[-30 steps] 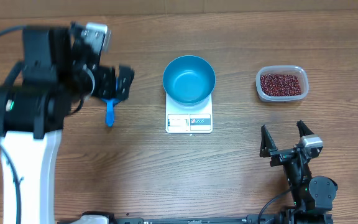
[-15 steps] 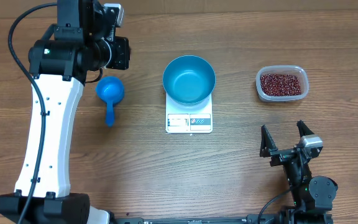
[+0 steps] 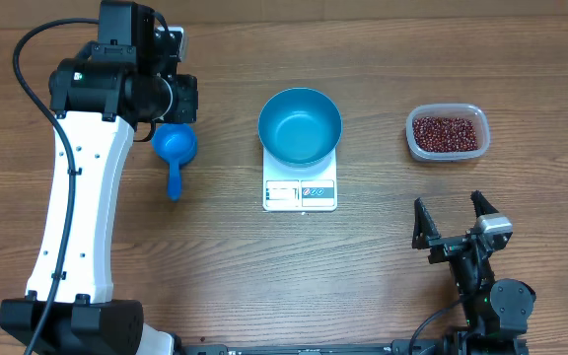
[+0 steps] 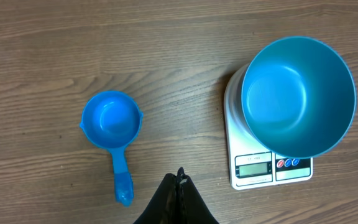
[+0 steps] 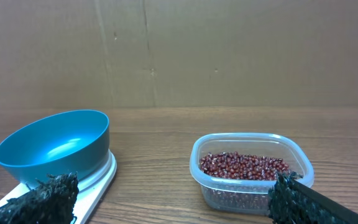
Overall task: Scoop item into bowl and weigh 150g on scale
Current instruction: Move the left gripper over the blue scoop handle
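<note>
The bright blue bowl point(image 3: 300, 125) stands empty on the small white scale point(image 3: 300, 194) at mid-table; both show in the left wrist view, the bowl point(image 4: 298, 96) above the scale point(image 4: 271, 169). Dark red-brown beans point(image 3: 447, 133) fill a clear plastic tub point(image 5: 248, 171) at the right. A small blue handled scoop point(image 3: 175, 150) lies on the wood left of the scale. My left gripper point(image 3: 183, 102) hovers just behind the scoop point(image 4: 112, 119), jaws shut on nothing point(image 4: 180, 177). My right gripper point(image 3: 452, 219) rests low at the front right, open and empty, facing the tub and the bowl point(image 5: 55, 144).
A brown cardboard wall point(image 5: 179, 50) closes off the far side of the wooden table point(image 3: 363, 266). The left arm's white link point(image 3: 72, 217) stretches along the table's left side.
My left gripper has closed with nothing in it, and the left arm has come down lower. The scoop lies where it was. The right arm has not moved.
</note>
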Robot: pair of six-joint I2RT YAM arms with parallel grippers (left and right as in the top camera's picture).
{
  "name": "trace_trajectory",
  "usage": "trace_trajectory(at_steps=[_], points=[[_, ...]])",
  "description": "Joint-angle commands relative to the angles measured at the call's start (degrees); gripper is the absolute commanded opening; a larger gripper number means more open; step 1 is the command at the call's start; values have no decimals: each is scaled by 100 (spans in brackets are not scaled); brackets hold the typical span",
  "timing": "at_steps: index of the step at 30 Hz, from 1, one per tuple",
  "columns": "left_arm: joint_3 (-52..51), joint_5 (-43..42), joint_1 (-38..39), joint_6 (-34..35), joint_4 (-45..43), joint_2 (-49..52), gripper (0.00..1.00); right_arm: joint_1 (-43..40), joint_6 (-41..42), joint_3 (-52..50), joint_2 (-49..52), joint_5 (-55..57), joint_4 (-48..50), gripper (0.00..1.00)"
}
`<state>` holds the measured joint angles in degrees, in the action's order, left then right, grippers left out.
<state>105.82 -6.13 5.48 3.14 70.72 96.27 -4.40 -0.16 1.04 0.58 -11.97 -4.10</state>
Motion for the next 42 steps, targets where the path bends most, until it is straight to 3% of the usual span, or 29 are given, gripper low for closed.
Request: trace_trajectory(at_steps=[1,17,18,20,24,32,37,40,42], points=[[146,57,-31,170,39,26,4,-11,17,-59,-42,52,31,100],[-286,442,-7,1318,1217,26,7,-11,17,-59,-42,52,31,100],[-374,490,-7,1320,1231,26,21,-11,17,-59,-42,52,31,100],[-570,509,-7,1327,1193,26,59,-11,17,-59,-42,52,31,100],[-1099,507,-7,1469,905,26,99,-11,17,-59,-42,52,31,100],[-2144,570,-42,1578,177,39,100,-11,17,-59,-42,52,31,100],[-2430,1381,-136,1971,33,46,100,-11,17,-59,-42,52,31,100],[-2444,1419,-216,2028,-72,48,100,-11,17,-59,-42,52,31,100],[-2461,1440,-280,2028,-205,55,91,-11,17,-59,-42,52,31,100]])
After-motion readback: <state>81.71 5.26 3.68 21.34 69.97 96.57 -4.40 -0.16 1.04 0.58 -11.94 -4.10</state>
